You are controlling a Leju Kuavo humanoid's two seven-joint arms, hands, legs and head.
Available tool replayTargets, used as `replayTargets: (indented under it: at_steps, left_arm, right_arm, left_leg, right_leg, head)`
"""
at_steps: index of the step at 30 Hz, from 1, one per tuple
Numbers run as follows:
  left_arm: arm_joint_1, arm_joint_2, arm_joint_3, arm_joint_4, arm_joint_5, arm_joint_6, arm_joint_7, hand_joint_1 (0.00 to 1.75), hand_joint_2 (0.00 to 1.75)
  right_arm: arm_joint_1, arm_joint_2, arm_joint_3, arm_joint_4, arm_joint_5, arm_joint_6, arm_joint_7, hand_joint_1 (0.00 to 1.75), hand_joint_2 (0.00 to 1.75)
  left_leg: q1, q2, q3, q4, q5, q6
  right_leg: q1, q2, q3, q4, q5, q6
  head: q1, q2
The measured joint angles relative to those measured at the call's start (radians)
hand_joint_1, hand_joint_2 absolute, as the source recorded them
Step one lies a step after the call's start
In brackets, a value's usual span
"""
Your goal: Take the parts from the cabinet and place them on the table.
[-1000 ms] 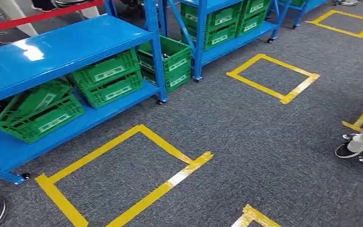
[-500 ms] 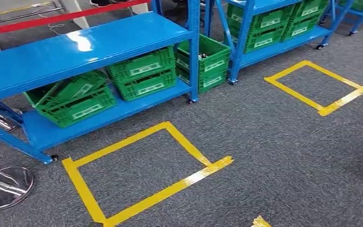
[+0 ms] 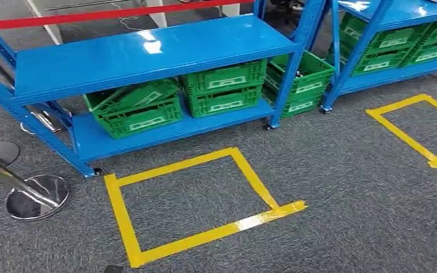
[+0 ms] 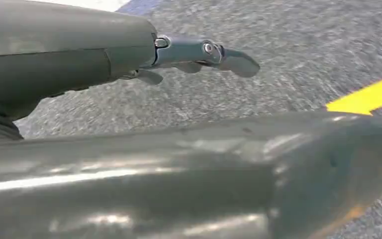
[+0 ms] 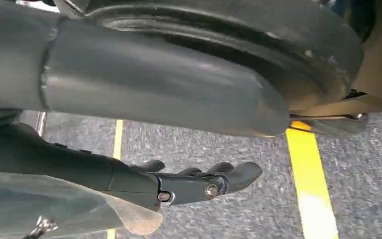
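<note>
Since the earlier frame our view has swung left to face the blue rack [image 3: 148, 51], whose green crates [image 3: 222, 85] presumably hold the parts; left hand [image 4: 199, 55] and right hand [image 5: 199, 181] hang empty, fingers loosely extended, so stopping off-square risks a short reach.

warehouse-style storeroom

blue steel shelving [image 3: 148, 54] on castors holds green plastic crates [image 3: 223, 88]; yellow tape squares [image 3: 196, 205] mark bays on grey carpet [image 3: 347, 187].
</note>
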Motion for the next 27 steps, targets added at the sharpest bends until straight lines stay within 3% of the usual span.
replayTargets:
  at_steps: [1,2,3,6,7,9,10,12,13,14,15,17,18,21,23,24,27]
  left_arm:
    - [-0.001,0.000,0.000,0.000,-0.002,0.000,0.000,0.00,0.00]
    - [-0.001,0.000,0.000,0.000,-0.002,0.000,0.000,0.00,0.00]
    - [-0.005,0.000,0.000,0.000,-0.002,0.000,0.002,0.00,0.00]
    - [0.000,0.001,0.000,0.000,-0.005,0.001,0.006,0.00,0.00]
    - [0.003,0.002,0.000,0.000,-0.005,0.001,0.007,0.00,0.00]
    - [0.002,0.001,0.000,0.000,-0.006,0.000,0.006,0.00,0.00]
    - [-0.001,0.001,0.000,0.000,-0.006,0.000,0.006,0.00,0.00]
    - [-0.004,0.001,0.000,0.000,-0.005,0.000,0.004,0.00,0.00]
    - [-0.001,0.001,0.000,0.000,-0.004,0.000,0.003,0.00,0.00]
    - [0.002,0.001,0.000,0.000,-0.003,0.000,0.002,0.00,0.00]
    - [0.004,0.002,0.001,0.000,-0.001,0.000,0.000,0.00,0.00]
    - [0.004,0.002,0.001,0.000,-0.001,0.000,-0.002,0.00,0.00]
    - [0.002,0.002,0.001,0.000,-0.001,0.000,-0.002,0.00,0.00]
    - [0.002,0.002,0.001,0.000,-0.001,0.000,-0.003,0.00,0.00]
    - [0.006,0.002,0.001,0.000,0.000,0.000,-0.003,0.00,0.00]
    - [0.004,0.002,0.001,0.000,0.001,0.000,-0.003,0.00,0.00]
    - [0.001,0.000,0.001,0.000,0.002,0.000,-0.003,0.00,0.00]
  right_arm:
    - [0.000,-0.001,0.000,0.000,0.000,0.001,0.001,0.00,0.00]
    - [0.000,-0.001,0.001,0.000,0.000,0.004,0.002,0.00,0.00]
    - [0.001,-0.001,0.002,0.003,0.000,0.008,0.003,0.00,0.00]
    - [-0.001,-0.003,0.006,0.003,0.001,0.011,0.005,0.00,0.00]
    - [-0.002,-0.003,0.008,0.003,0.000,0.011,0.005,0.00,0.00]
    - [-0.003,-0.003,0.009,0.003,-0.001,0.010,0.003,0.00,0.00]
    - [-0.001,-0.003,0.009,0.003,-0.009,0.002,0.003,0.00,0.00]
    - [0.003,-0.003,0.008,0.003,-0.031,-0.009,0.000,0.00,0.00]
    - [0.003,-0.003,0.006,0.003,-0.038,-0.012,0.000,0.00,0.00]
    - [0.001,-0.004,0.005,0.003,-0.040,-0.013,0.000,0.00,0.00]
    - [0.000,-0.004,0.004,0.003,-0.042,-0.014,-0.001,0.00,0.00]
    - [-0.002,-0.003,0.002,0.003,-0.045,-0.015,-0.003,0.00,0.00]
    - [-0.003,-0.003,0.001,0.003,-0.045,-0.015,-0.003,0.00,0.00]
    - [-0.003,-0.003,-0.001,0.003,-0.047,-0.015,-0.004,0.00,0.00]
    - [-0.004,-0.003,-0.001,0.003,-0.046,-0.014,-0.004,0.00,0.00]
    - [-0.004,-0.003,-0.002,0.003,-0.046,-0.015,-0.005,0.00,0.00]
    - [-0.004,-0.003,-0.002,0.003,-0.044,-0.018,-0.002,0.00,0.00]
  left_leg:
    - [0.002,-0.014,0.001,0.004,-0.003,-0.005]
    - [0.003,-0.026,-0.002,0.008,-0.007,-0.012]
    - [-0.004,-0.040,-0.009,0.022,-0.012,-0.019]
    - [0.006,-0.070,-0.016,0.014,-0.002,-0.035]
    - [0.006,-0.079,-0.020,0.017,-0.004,-0.038]
    - [0.000,0.023,-0.044,0.078,-0.048,-0.048]
    - [0.002,0.047,-0.081,0.158,-0.092,-0.053]
    - [0.006,0.058,-0.150,0.306,-0.150,-0.057]
    - [0.008,0.059,-0.160,0.328,-0.147,-0.058]
    - [0.009,0.059,-0.147,0.303,-0.118,-0.057]
    - [0.009,0.059,-0.114,0.236,-0.073,-0.054]
    - [0.007,0.065,-0.025,0.051,0.010,-0.042]
    - [0.000,0.071,-0.012,0.030,-0.010,-0.038]
    - [-0.003,0.068,-0.013,0.020,-0.013,-0.032]
    - [0.007,0.067,-0.001,-0.003,-0.002,-0.018]
    - [0.007,0.066,0.001,-0.005,-0.001,-0.011]
    - [0.005,0.065,0.000,-0.004,-0.004,-0.004]
  right_leg:
    - [-0.004,0.019,0.036,-0.088,0.052,0.003]
    - [-0.014,0.076,0.062,-0.160,0.076,0.007]
    - [-0.016,0.097,0.078,-0.187,0.060,0.003]
    - [-0.006,0.069,0.086,-0.179,0.060,-0.018]
    - [-0.013,0.054,0.088,-0.186,0.064,-0.027]
    - [-0.011,0.031,0.093,-0.190,0.064,-0.042]
    - [-0.008,0.015,0.094,-0.190,0.063,-0.044]
    - [-0.005,-0.011,0.094,-0.190,0.060,-0.048]
    - [-0.005,-0.018,0.095,-0.190,0.059,-0.049]
    - [-0.005,-0.022,0.097,-0.190,0.058,-0.048]
    - [-0.005,-0.024,0.100,-0.190,0.056,-0.047]
    - [-0.005,-0.027,0.107,-0.190,0.052,-0.042]
    - [0.000,-0.028,0.104,-0.189,0.049,-0.037]
    - [-0.001,-0.032,0.106,-0.193,0.051,-0.020]
    - [-0.003,-0.024,0.104,-0.188,0.041,-0.008]
    - [-0.002,-0.015,0.089,-0.156,0.017,-0.007]
    - [-0.003,-0.006,-0.024,0.063,-0.076,-0.001]
  head:
    - [0.001,0.000]
    - [0.002,0.000]
    - [0.001,0.000]
    - [0.000,0.000]
    - [0.000,0.000]
    - [-0.012,0.000]
    - [-0.013,0.000]
    - [-0.013,0.000]
    - [-0.013,0.000]
    - [-0.013,0.000]
    - [-0.013,0.000]
    - [-0.013,0.000]
    - [-0.012,0.000]
    - [-0.013,0.000]
    - [-0.012,0.000]
    - [-0.008,0.000]
    - [-0.006,0.000]
